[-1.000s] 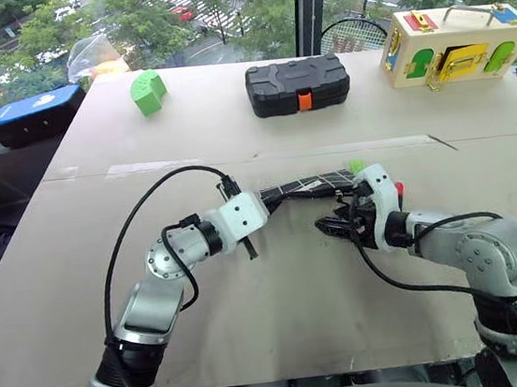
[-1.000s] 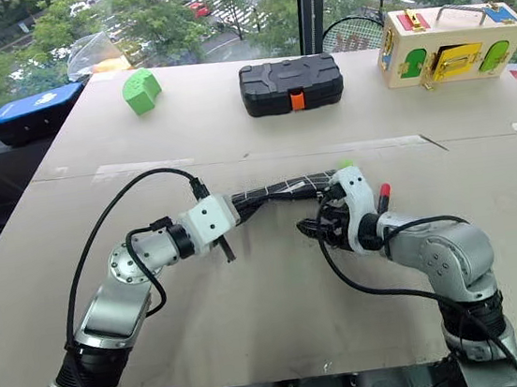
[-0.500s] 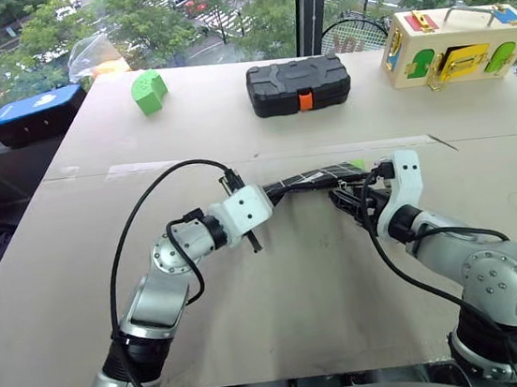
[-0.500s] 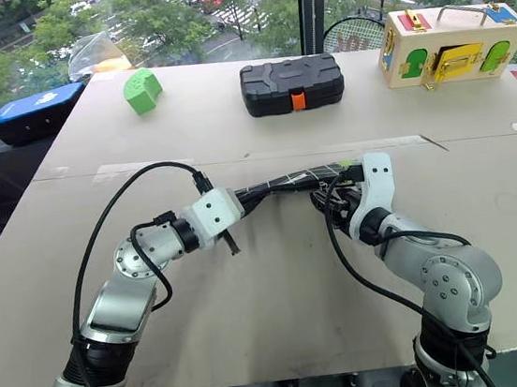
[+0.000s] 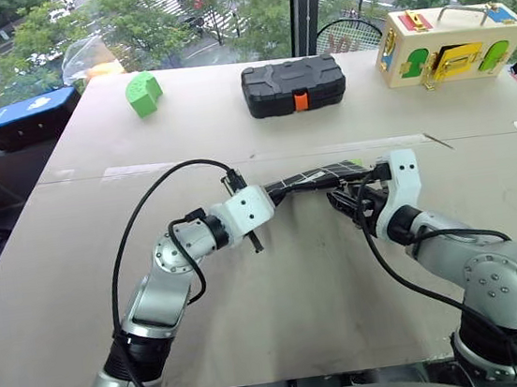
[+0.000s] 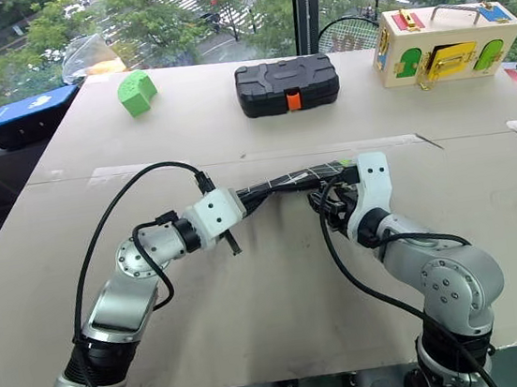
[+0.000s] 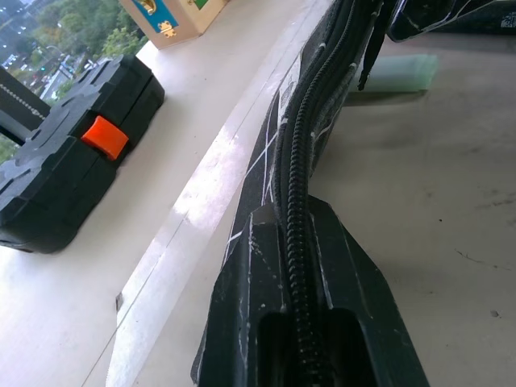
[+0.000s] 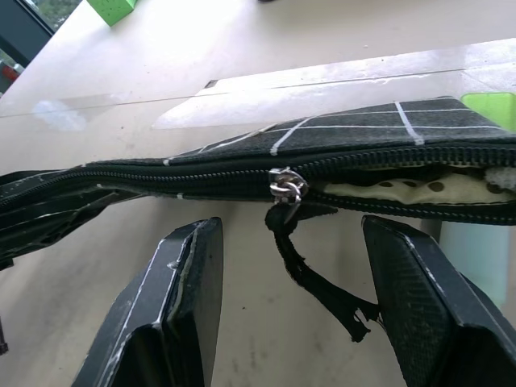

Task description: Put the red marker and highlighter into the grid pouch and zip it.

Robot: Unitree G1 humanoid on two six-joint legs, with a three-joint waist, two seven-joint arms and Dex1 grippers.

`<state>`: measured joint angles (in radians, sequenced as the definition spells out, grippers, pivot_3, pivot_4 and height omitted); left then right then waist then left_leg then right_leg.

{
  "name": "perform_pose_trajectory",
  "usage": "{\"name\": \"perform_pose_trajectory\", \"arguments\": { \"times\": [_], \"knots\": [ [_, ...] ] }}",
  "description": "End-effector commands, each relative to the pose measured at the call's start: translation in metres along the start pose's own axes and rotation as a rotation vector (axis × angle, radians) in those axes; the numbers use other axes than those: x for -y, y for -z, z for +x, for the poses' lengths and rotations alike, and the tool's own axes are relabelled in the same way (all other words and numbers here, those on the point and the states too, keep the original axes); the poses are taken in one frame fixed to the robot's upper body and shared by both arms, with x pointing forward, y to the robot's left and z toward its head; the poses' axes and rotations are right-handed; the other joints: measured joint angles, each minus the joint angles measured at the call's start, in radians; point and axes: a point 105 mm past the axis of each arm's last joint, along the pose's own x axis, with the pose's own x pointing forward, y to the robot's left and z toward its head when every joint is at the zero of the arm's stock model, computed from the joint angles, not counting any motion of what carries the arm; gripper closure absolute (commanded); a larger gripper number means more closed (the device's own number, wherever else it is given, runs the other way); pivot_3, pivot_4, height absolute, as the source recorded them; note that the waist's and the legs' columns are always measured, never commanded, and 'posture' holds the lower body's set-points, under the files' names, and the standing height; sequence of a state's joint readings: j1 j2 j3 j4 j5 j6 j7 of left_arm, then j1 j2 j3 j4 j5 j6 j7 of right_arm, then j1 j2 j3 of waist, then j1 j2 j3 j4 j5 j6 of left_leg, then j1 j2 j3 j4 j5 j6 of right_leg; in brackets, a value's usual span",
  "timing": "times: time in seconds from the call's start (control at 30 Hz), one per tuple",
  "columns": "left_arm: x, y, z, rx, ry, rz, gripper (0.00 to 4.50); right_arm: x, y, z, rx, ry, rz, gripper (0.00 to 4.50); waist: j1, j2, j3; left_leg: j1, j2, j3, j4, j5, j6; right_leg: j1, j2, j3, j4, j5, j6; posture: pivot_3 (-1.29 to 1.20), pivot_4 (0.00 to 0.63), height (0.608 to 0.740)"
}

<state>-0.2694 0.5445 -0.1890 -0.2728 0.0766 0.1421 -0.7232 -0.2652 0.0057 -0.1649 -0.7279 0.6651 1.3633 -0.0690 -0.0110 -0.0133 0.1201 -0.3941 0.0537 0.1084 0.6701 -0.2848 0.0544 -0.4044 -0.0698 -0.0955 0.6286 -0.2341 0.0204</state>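
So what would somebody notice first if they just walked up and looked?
Probably the grid pouch held up over the middle of the table, pinched at one end by the left tool. Its zipper is partly shut, and the right tool waits open by the dangling zipper pull.

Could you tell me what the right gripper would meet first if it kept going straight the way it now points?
Most likely the grid pouch: the right gripper is open and faces its zipper edge, with the zipper pull hanging between the fingers. The pull would probably touch first, though depth is hard to judge.
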Motion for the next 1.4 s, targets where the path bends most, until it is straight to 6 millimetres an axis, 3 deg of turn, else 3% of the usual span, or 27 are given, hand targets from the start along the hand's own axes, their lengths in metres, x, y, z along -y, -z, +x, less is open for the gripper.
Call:
{"name": "perform_pose_trajectory", "arguments": {
  "times": [0.03, 0.2, 0.3, 0.33, 0.4, 0.73, 1.07, 1.4],
  "knots": [
    [-0.005, -0.010, -0.001, 0.029, -0.014, 0.037, 4.50, -0.008, -0.011, -0.003, 0.060, -0.027, -0.026, 1.78, 0.000, 0.000, 0.000, 0.000, 0.000, 0.000, 0.000, 0.000, 0.000, 0.000, 0.000, 0.000, 0.000, 0.000, 0.000, 0.00, 0.150, 0.740],
    [-0.003, -0.011, 0.000, 0.031, -0.004, 0.048, 4.50, -0.009, -0.014, 0.001, 0.069, -0.028, -0.025, 1.78, 0.000, 0.000, 0.000, 0.000, 0.000, 0.000, 0.000, 0.000, 0.000, 0.000, 0.000, 0.001, 0.000, 0.000, 0.000, 0.00, 0.150, 0.740],
    [-0.001, -0.010, -0.001, 0.028, 0.002, 0.052, 4.50, -0.010, -0.015, 0.002, 0.077, -0.029, -0.020, 2.91, 0.000, 0.000, 0.000, 0.000, 0.000, 0.000, 0.000, 0.000, 0.000, 0.000, 0.000, 0.001, 0.000, 0.000, 0.000, 0.00, 0.150, 0.740],
    [0.000, -0.010, -0.001, 0.028, 0.005, 0.054, 4.50, -0.010, -0.016, 0.002, 0.078, -0.029, -0.019, 3.58, 0.000, 0.000, 0.000, 0.000, 0.000, 0.000, 0.000, 0.000, 0.000, 0.000, 0.000, 0.001, 0.000, 0.000, 0.000, 0.00, 0.150, 0.740],
    [0.001, -0.010, -0.001, 0.027, 0.007, 0.055, 4.50, -0.010, -0.015, 0.003, 0.076, -0.027, -0.015, 4.44, 0.000, 0.000, 0.000, 0.000, 0.000, 0.000, 0.000, 0.000, 0.000, 0.000, 0.000, 0.001, 0.000, 0.000, 0.000, 0.00, 0.150, 0.740],
    [0.006, -0.007, -0.003, 0.027, 0.008, 0.052, 4.50, -0.017, -0.016, 0.004, 0.061, -0.078, -0.048, 4.48, -0.001, 0.000, 0.000, 0.000, 0.000, 0.000, 0.000, 0.000, 0.000, 0.000, 0.000, 0.001, 0.000, 0.000, 0.000, 0.00, 0.150, 0.740],
    [0.009, -0.004, -0.003, 0.027, 0.007, 0.045, 4.50, -0.031, -0.002, 0.015, -0.084, -0.158, -0.338, 4.48, -0.002, 0.001, 0.000, 0.000, 0.000, 0.000, 0.000, 0.000, 0.000, 0.000, 0.000, 0.001, 0.000, 0.000, 0.000, 0.00, 0.150, 0.740],
    [0.010, 0.000, -0.001, 0.015, 0.010, 0.047, 4.50, -0.053, -0.007, 0.028, -0.095, -0.265, -0.495, 4.48, -0.001, 0.000, 0.000, 0.000, 0.000, 0.000, 0.000, 0.000, 0.000, 0.000, 0.000, 0.000, 0.000, 0.000, 0.000, 0.00, 0.150, 0.740]
  ]
}}
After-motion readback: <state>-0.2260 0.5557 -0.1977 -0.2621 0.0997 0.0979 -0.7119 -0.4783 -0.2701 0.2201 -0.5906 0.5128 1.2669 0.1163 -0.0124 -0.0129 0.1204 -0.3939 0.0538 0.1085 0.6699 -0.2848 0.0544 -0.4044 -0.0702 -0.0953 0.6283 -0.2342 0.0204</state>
